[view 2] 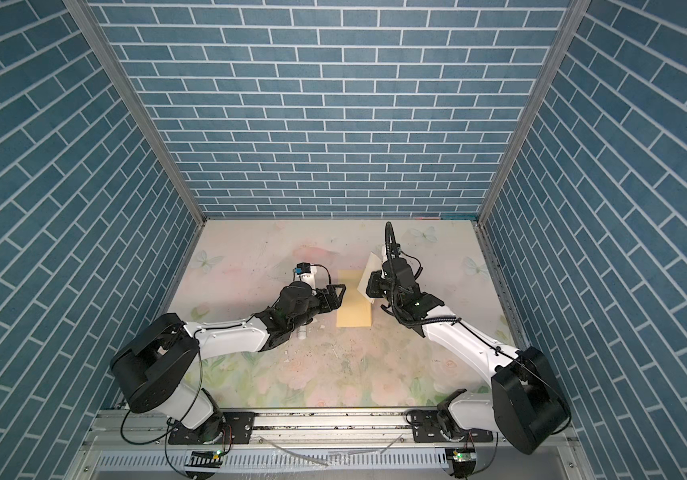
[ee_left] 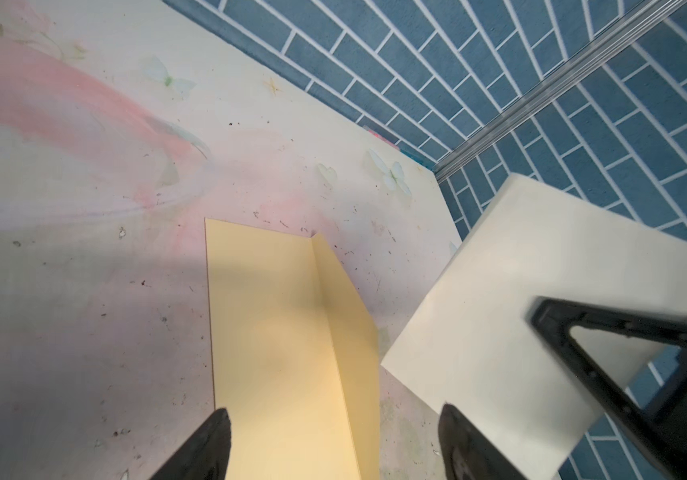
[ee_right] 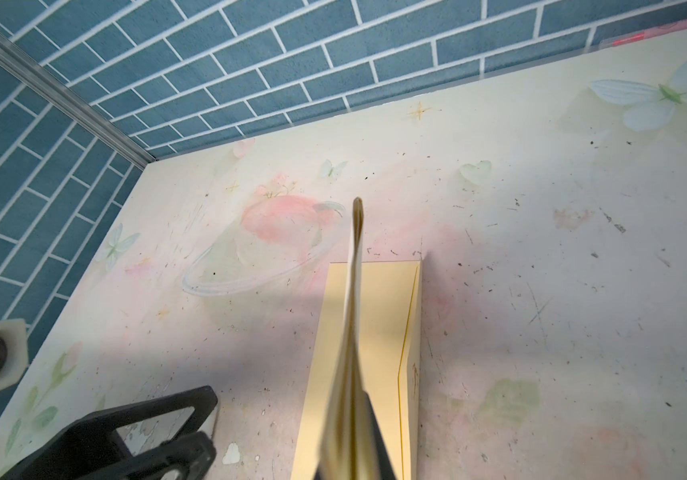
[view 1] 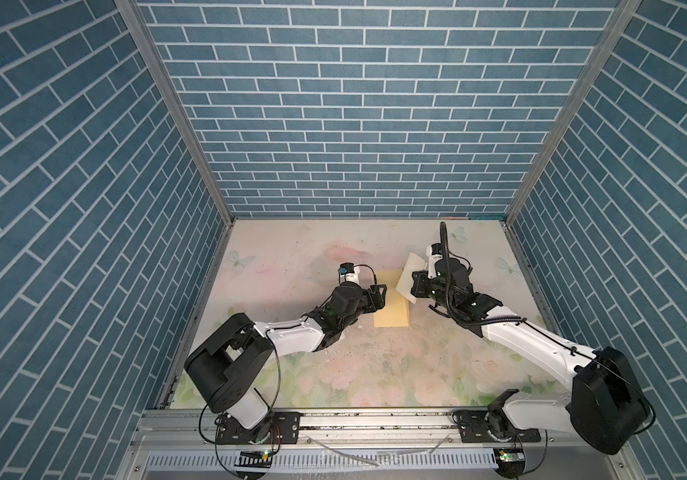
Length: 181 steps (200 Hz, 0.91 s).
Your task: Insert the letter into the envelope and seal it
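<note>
Nothing inserted: your right jaws pinch the folded tan paper letter (ee_left: pixel 499 299) aloft beside the mustard-yellow paper envelope (view 1: pixel 391 313). Left jaws wide, empty; sealing pending.

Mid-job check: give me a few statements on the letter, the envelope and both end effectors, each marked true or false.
1. The right end effector holds the letter off the table. True.
2. The letter is inside the envelope. False: it is wholly outside, held in the air over the envelope's right side.
3. The left end effector is clamped on the envelope. False: its jaws stand open by the envelope's left edge, gripping nothing.
4. The envelope lies on the table with its flap raised. True.
5. The envelope is sealed. False: the flap stands up, unfolded.
</note>
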{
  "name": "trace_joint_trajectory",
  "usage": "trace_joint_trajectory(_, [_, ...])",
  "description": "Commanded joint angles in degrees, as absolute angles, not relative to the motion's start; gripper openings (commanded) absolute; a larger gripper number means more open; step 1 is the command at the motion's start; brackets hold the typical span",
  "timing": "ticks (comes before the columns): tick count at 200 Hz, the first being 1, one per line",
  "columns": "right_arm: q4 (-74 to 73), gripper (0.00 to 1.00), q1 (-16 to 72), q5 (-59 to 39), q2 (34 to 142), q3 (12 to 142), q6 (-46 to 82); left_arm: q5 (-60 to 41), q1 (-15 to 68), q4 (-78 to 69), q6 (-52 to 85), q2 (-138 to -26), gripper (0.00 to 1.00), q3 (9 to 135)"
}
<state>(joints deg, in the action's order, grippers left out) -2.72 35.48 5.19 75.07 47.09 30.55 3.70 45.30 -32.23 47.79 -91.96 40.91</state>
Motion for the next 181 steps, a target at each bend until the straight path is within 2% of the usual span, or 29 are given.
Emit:
trace_joint_trajectory(1, [-1.1,0.0,35.2,7.1,76.9,50.1,27.4,3.7,45.4,-33.2,48.7,-93.7,0.78,42.4])
trace_joint_trajectory(46, [-0.4,0.0,35.2,8.8,82.2,53.0,24.8,2.4,45.6,-33.0,49.3,-97.4,0.73,44.3])
trace_joint_trajectory(181, [1.4,0.0,34.2,17.1,91.9,56.6,19.6,2.9,45.7,-29.8,49.9,-105.6,0.71,48.6])
